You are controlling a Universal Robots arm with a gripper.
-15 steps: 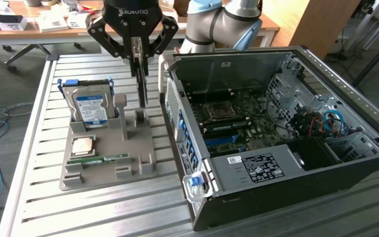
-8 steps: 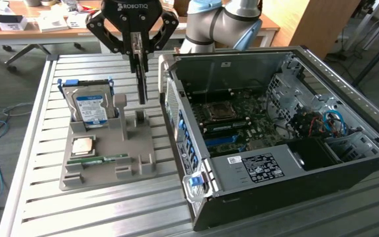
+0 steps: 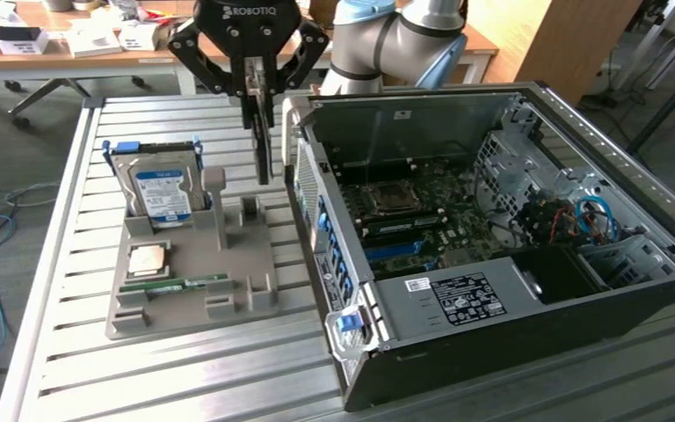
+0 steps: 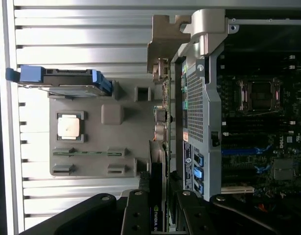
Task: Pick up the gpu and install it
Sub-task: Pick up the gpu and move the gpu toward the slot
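Closest in the exterior view sits the open computer case, lying on its side on a slatted metal table with its motherboard facing up. Beside it, toward the exterior view's left, a grey holder carries a hard drive standing upright in blue rails, a square processor chip lying flat, and a narrow green memory stick in a slot. Above the holder's edge nearest the case hangs the gripper, its black fingers clamped on the gpu. That card hangs edge-on below the fingers, thin and dark, between the hard drive and the case's perforated wall, just beside the wall and outside the case. From the wrist view the card runs alongside that wall, its silvery bracket at the end away from the fingers. Whether its lower end touches the holder cannot be told.
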